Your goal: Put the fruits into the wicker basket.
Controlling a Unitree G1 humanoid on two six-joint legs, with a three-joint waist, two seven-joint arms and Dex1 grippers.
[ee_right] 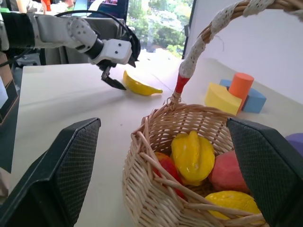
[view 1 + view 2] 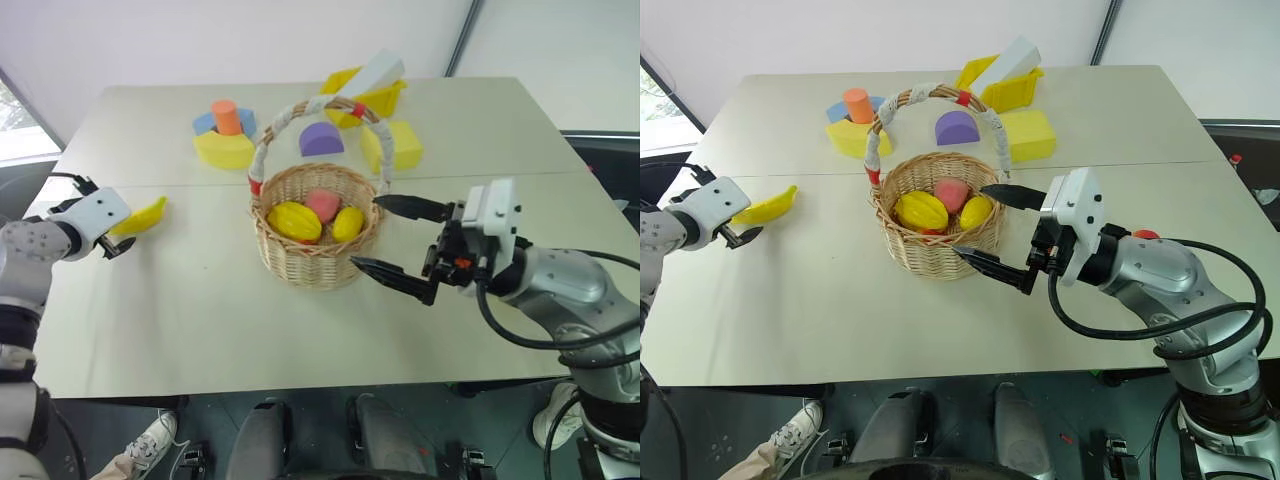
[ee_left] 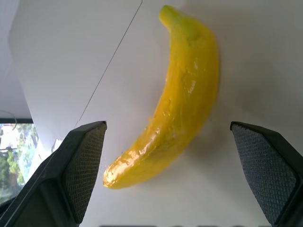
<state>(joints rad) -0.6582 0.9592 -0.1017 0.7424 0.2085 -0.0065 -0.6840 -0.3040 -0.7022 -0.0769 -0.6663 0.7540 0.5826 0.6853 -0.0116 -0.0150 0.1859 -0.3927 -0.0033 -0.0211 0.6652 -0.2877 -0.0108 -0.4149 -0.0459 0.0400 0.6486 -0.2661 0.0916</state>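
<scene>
A long yellow banana (image 2: pixel 140 217) lies on the table at the left. My left gripper (image 2: pixel 110 215) stands open just short of it, and in the left wrist view the banana (image 3: pixel 170 104) lies ahead between the two fingers, untouched. The wicker basket (image 2: pixel 315 265) sits mid-table with its white-wrapped handle (image 2: pixel 290 115) upright. Inside are a ridged yellow fruit (image 2: pixel 294 221), a pink one (image 2: pixel 322 204), a small yellow one (image 2: pixel 347 223) and a red mango (image 1: pixel 165 165), partly buried. My right gripper (image 2: pixel 367 231) is open and empty at the basket's right side, pointing left over its rim.
Foam blocks stand behind the basket: a yellow arch with an orange cylinder (image 2: pixel 225 135), a purple half-round (image 2: pixel 321 139), a yellow block (image 2: pixel 395 147) and a yellow open box with a white block (image 2: pixel 370 85). A person's shoe (image 2: pixel 150 440) shows below the table's near edge.
</scene>
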